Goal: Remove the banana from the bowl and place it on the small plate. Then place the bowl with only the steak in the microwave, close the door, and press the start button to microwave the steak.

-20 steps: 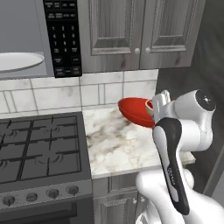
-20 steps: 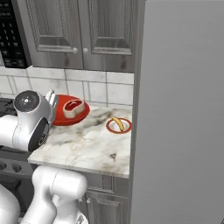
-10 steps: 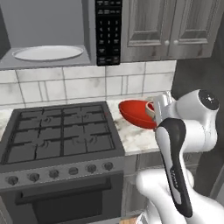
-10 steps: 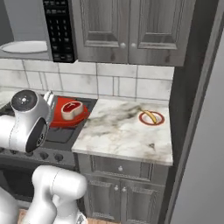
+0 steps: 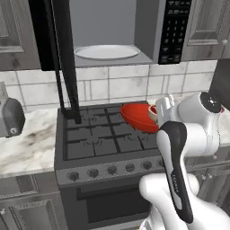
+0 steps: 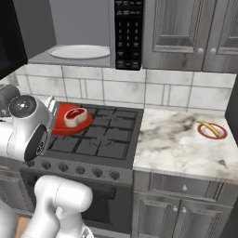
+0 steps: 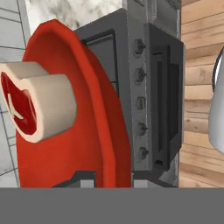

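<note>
The gripper (image 5: 162, 108) is seen at centre right, clamped on the rim of the bowl (image 5: 136, 117), which is held above the stove (image 5: 90, 139). The steak (image 6: 76, 116) lies inside. At far right, the banana (image 6: 209, 128) rests on the small plate (image 6: 212, 131). At the top, the microwave (image 5: 134, 31) stands with its door (image 5: 60, 54) open.

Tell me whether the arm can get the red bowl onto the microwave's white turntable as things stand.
Probably yes. The tall black microwave door is swung open, leaving the white round turntable bare, and the end effector holds the glossy red bowl with the raw steak above the stove, below and in front of the opening.
</note>
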Tool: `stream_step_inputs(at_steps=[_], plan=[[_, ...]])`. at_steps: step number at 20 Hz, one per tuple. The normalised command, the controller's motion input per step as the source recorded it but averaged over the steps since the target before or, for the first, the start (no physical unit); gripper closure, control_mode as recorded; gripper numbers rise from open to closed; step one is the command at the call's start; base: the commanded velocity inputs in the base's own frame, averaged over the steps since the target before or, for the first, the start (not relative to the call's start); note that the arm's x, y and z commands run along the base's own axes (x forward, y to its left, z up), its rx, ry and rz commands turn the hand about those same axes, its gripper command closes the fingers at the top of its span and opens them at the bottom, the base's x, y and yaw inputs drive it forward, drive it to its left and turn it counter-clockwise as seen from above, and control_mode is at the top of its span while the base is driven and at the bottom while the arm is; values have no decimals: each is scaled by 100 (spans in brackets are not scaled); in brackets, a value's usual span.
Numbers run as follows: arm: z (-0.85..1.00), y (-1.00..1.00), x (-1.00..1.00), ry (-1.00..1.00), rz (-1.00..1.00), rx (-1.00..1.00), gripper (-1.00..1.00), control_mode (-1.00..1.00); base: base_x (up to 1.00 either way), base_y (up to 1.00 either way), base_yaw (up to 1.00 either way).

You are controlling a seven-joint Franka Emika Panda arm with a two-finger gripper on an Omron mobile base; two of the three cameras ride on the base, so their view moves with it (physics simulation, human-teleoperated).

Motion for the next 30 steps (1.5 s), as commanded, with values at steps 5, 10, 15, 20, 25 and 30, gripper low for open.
stream_step_inputs(at_steps=[5, 10, 15, 20, 25, 30], plan=[[0, 0, 0, 0, 0, 0, 100, 100, 36, 36, 0], [0, 0, 0, 0, 0, 0, 100, 100, 61, -6, 0], [0, 0, 0, 0, 0, 0, 100, 100, 57, 0, 0], [0, 0, 0, 0, 0, 0, 100, 100, 27, 0, 0], [0, 0, 0, 0, 0, 0, 100, 100, 17, 0, 0], [0, 0, 0, 0, 0, 1, 100, -100, 12, 0, 0]])
